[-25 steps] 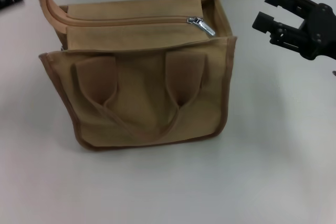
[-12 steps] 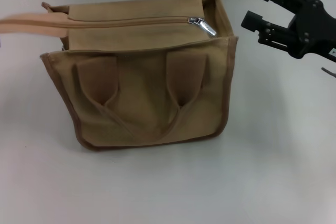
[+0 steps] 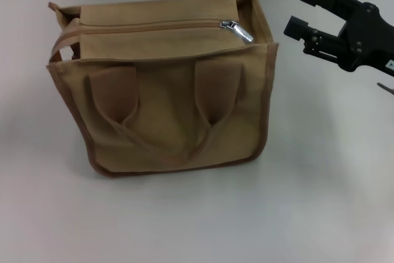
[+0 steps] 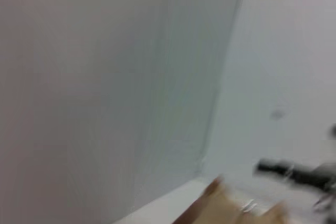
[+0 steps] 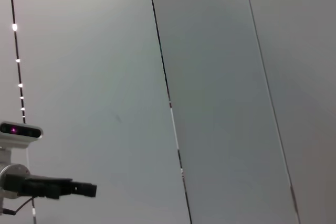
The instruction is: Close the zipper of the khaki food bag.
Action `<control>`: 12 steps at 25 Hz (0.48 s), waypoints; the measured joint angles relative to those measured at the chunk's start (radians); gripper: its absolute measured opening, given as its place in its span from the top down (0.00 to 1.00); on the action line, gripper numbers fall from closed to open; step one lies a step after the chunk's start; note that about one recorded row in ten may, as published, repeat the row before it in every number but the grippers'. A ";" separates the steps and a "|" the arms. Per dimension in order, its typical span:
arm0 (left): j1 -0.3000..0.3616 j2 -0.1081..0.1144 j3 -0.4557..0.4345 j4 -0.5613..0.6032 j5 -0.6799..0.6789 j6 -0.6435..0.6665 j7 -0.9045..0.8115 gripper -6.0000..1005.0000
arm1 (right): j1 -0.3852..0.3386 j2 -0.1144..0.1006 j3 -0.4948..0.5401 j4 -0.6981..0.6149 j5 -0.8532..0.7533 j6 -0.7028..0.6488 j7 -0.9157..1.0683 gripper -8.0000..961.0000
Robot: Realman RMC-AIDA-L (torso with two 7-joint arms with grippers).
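The zipper on the khaki food bag looks fully closed, pull at the right end; the right gripper hovers beside it, jaws apart, empty.

My head camera looks down and forward, close over the khaki food bag. My left wrist camera faces a wall panel, catching that bag's corner. My right wrist camera faces the wall.

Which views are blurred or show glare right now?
Head view: sharp, even light; only the zipper pull glints, soft shadow under the khaki food bag. Left wrist view: smeared, bag corner and right gripper indistinct. Right wrist view: sharp wall, bright specks along seams.
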 joint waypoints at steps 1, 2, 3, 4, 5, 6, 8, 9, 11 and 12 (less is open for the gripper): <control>0.000 0.000 0.000 0.000 0.000 0.000 0.000 0.17 | -0.007 -0.003 -0.003 0.001 -0.002 -0.018 0.002 0.16; 0.014 -0.006 0.070 -0.032 -0.087 0.001 0.004 0.17 | -0.007 -0.003 -0.003 0.001 -0.002 -0.018 0.002 0.16; 0.014 -0.006 0.070 -0.032 -0.087 0.001 0.004 0.17 | -0.012 -0.005 -0.004 0.003 -0.005 -0.030 0.000 0.16; 0.017 -0.018 0.185 -0.111 -0.187 0.000 0.039 0.17 | -0.016 -0.007 -0.006 0.004 -0.013 -0.045 -0.012 0.16; 0.007 -0.029 0.243 -0.164 -0.209 0.000 0.078 0.17 | -0.022 -0.008 -0.008 0.005 -0.025 -0.064 -0.027 0.16; -0.007 -0.044 0.292 -0.215 -0.219 0.000 0.121 0.17 | -0.028 -0.008 -0.010 0.004 -0.042 -0.093 -0.042 0.16; -0.036 -0.077 0.357 -0.294 -0.217 -0.001 0.193 0.17 | -0.040 -0.010 -0.010 -0.001 -0.084 -0.158 -0.056 0.16; -0.048 -0.092 0.393 -0.321 -0.215 -0.003 0.228 0.17 | -0.046 -0.012 -0.010 -0.002 -0.105 -0.188 -0.060 0.16; -0.058 -0.108 0.438 -0.348 -0.214 -0.005 0.267 0.17 | -0.055 -0.017 -0.011 -0.002 -0.161 -0.254 -0.077 0.16; -0.069 -0.121 0.487 -0.375 -0.212 -0.010 0.308 0.17 | -0.059 -0.019 -0.011 -0.001 -0.198 -0.280 -0.089 0.16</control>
